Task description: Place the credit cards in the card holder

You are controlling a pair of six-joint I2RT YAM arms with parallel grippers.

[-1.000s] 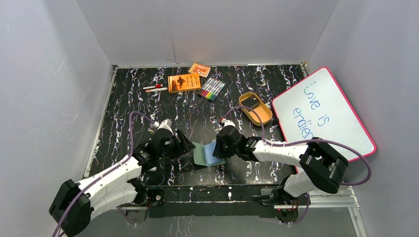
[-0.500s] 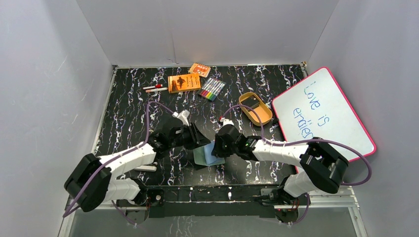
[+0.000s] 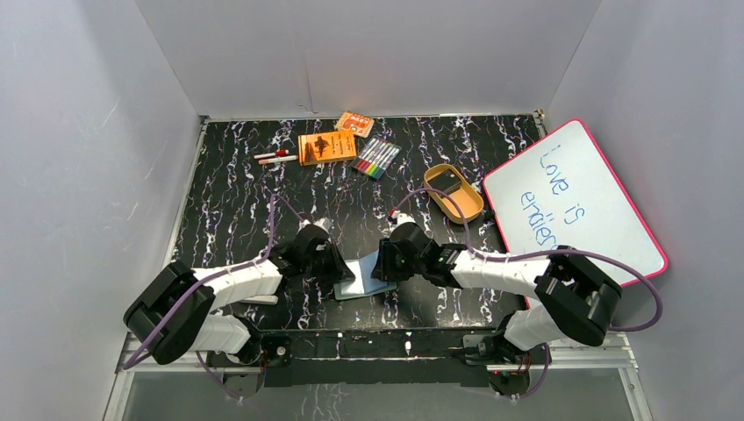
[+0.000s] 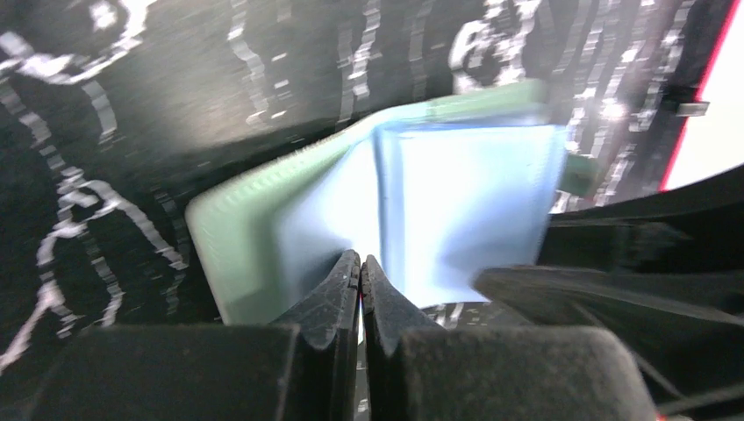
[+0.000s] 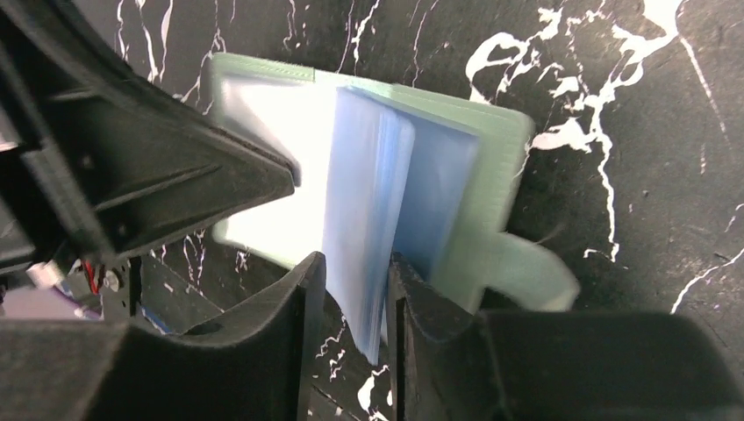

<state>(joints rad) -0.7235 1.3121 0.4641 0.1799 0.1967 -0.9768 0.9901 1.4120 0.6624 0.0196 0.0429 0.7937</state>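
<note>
**Left tool (image 3: 338,267) pressed shut, right tool (image 3: 383,266) astride the card holder (image 3: 360,282) sleeves**

Top view: both tools sit low over the near middle of the black marbled bench (image 3: 228,202). The card holder lies open between them, the left tool at its left side and the right tool at its right. Orange boxes (image 3: 326,147) and a pack of markers (image 3: 377,156) lie well apart at the far edge. A tan oval tray (image 3: 465,215) and a whiteboard (image 3: 570,202) lie to the right.

Left wrist view: the left tool's fingers (image 4: 333,307) are pressed together. Their tips are over the holder's pale inner face, just beside the fold. Whether a leaf is caught between them cannot be told.

Right wrist view: the right tool's fingers (image 5: 298,333) stand a narrow gap apart, and the pale blue sleeves (image 5: 368,219) rise between them. Whether they squeeze the stack cannot be told. The snap tab (image 5: 526,272) sticks out beside the right-hand finger.
</note>
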